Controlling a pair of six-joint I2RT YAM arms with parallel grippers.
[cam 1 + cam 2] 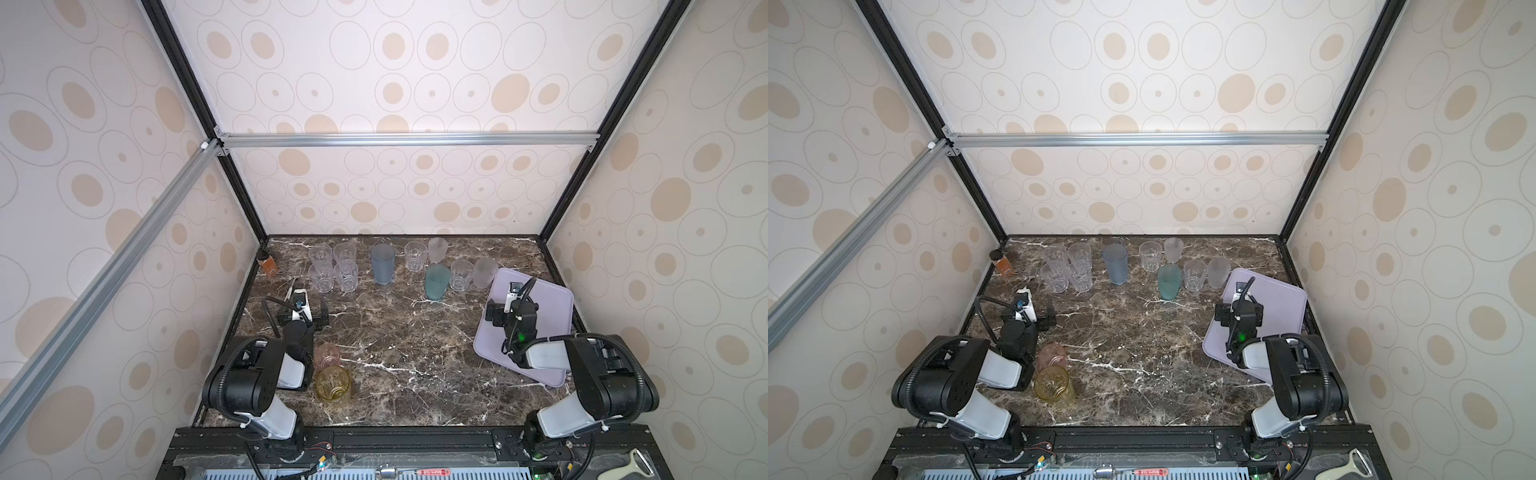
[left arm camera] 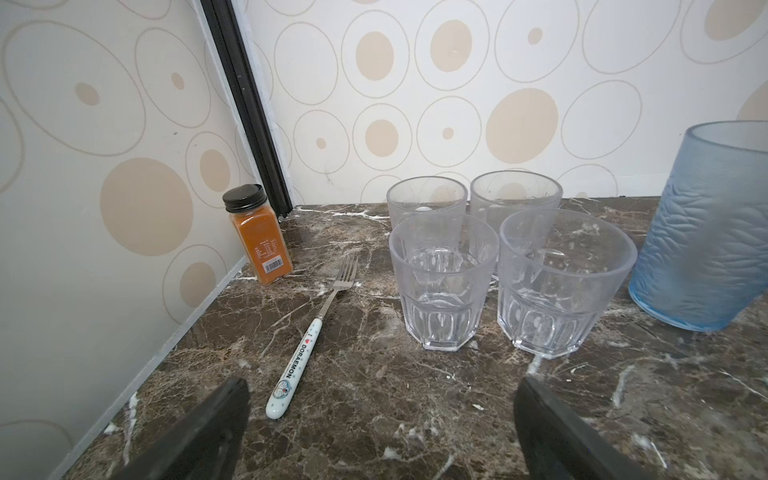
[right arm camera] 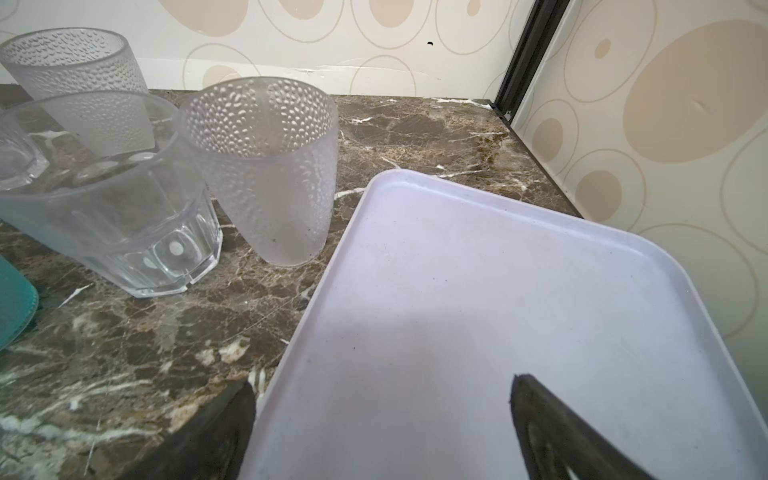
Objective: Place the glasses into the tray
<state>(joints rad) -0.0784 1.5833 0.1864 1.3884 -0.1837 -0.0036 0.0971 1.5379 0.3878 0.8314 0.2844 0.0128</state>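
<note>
The glasses stand upright on the marble table. Four clear faceted ones (image 1: 332,270) cluster at the back left, with a tall blue-grey one (image 1: 382,264) beside them. A teal one (image 1: 436,282), clear ones and frosted ones (image 1: 485,272) stand further right, near the tray's corner. A pink glass (image 1: 327,355) and an amber-yellow glass (image 1: 332,384) sit by the left arm. The lavender tray (image 1: 548,307) lies at the right with no glass in it. My left gripper (image 2: 382,386) is open in front of the clear cluster (image 2: 442,286). My right gripper (image 3: 382,384) hangs open over the tray (image 3: 478,291).
A small amber bottle with a dark cap (image 2: 257,237) stands in the back left corner. A fork with a white handle (image 2: 316,328) lies between it and the clear glasses. Patterned walls close in the table on three sides.
</note>
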